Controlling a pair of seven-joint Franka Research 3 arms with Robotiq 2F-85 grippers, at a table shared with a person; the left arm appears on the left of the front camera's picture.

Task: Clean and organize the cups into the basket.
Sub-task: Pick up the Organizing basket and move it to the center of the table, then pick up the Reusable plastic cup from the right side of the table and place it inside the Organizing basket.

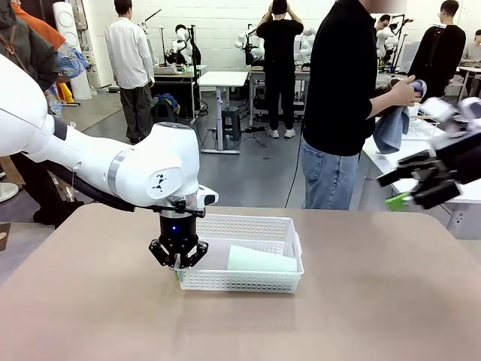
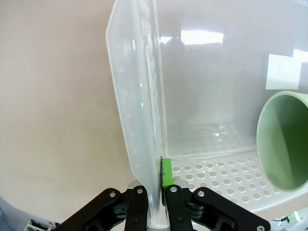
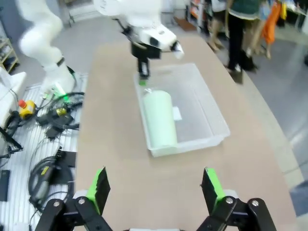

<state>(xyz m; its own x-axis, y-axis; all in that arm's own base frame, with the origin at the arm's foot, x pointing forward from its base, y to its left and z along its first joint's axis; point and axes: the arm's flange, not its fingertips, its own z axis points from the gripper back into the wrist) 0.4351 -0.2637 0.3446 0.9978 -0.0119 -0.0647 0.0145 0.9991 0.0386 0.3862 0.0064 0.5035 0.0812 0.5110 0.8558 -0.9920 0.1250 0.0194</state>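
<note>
Watching my left claw point(image 1: 178, 263) clamped on the basket point(image 1: 240, 280) wall, mint cup point(image 1: 261, 259) inside, right claw point(image 3: 156, 186) spread wide above the tabletop point(image 1: 361, 301)

Mint green cup point(image 1: 261, 259), white lattice basket point(image 1: 240, 280), tan table point(image 1: 376, 301)

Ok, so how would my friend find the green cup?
Start at the big brown table, then find the white plastic basket with lattice sides in its middle. Inside lies a tall, pale mint green tumbler with no handle, tipped on its side. It's smooth and green, while the basket around it is white and full of holes.
</note>
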